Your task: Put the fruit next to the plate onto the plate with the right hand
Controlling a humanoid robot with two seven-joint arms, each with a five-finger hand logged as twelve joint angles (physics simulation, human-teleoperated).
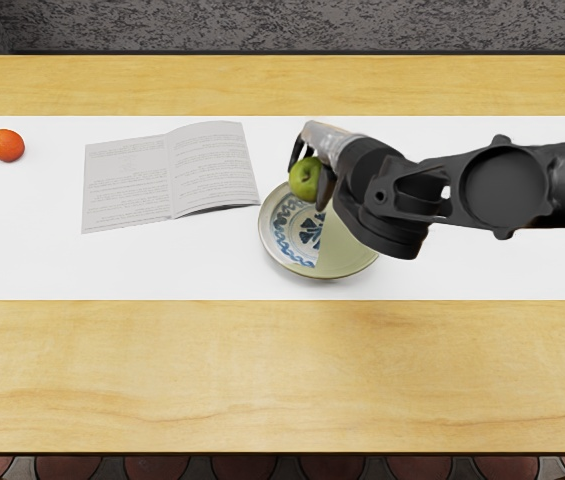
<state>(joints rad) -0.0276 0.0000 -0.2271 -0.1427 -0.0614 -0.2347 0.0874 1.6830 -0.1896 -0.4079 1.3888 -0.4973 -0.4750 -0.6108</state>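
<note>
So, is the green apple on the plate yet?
Not settled: the fingers of the right hand wrap the green apple at the plate's far rim; whether it touches the plate cannot be told.

The desk (262,380) before me is light wood with grain running left to right. A white strip (42,265) crosses its middle. A rough grey surface (262,25) fills the top edge; reddish tiles (162,468) line the bottom.

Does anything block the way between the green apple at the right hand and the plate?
Nothing visible does. The right hand closes around the green apple, right at the far rim of the plate. The open booklet and the orange lie to the picture's left, off that path.
</note>
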